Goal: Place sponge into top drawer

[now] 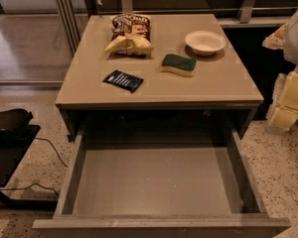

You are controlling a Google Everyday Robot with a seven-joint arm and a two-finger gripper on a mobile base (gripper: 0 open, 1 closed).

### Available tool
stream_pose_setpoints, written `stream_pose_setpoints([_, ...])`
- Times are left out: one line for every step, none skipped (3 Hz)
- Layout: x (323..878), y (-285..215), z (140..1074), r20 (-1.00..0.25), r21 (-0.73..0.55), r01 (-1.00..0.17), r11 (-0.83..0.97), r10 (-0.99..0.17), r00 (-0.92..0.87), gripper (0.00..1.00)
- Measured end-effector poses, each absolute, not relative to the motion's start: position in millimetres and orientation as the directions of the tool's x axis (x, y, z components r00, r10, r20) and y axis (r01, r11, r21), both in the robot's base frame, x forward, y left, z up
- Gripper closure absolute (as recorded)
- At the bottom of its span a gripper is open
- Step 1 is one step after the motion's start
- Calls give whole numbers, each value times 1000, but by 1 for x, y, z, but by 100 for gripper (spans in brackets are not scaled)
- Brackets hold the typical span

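Sponge (179, 64) sits flat on tabletop (218, 83), far right, just beside bowl (205, 42), not yet in top drawer (154, 180), which is pulled open near me to take it, w/ my gripper (287, 103) at right edge, well apart, fully open.

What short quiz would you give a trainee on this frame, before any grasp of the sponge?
1. True or false: the sponge lies inside the top drawer.
2. The sponge rests on the tabletop, closest to which item? A) the white bowl B) a mug C) a plate
3. Fill in: the end effector is at the picture's ___ edge, beside the table and apart from the sponge.

Key: 1 false, the drawer is pulled open and nothing shows in it; 2 A; 3 right.
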State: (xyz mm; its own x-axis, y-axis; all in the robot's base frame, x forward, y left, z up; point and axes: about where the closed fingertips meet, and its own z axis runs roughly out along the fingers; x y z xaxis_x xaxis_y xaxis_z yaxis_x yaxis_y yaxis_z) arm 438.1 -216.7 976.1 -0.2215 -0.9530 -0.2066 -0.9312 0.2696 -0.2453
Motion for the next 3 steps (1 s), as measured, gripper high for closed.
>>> stream_pose_setpoints([438,-217,976,-207,-245,-931,270,-953,-222,0])
stream_pose_setpoints([443,-216,978,-227,-261,-927,268,-951,-211,0])
stream_pose_setpoints([461,-211,974,-281,-276,-923,268,-941,-189,0])
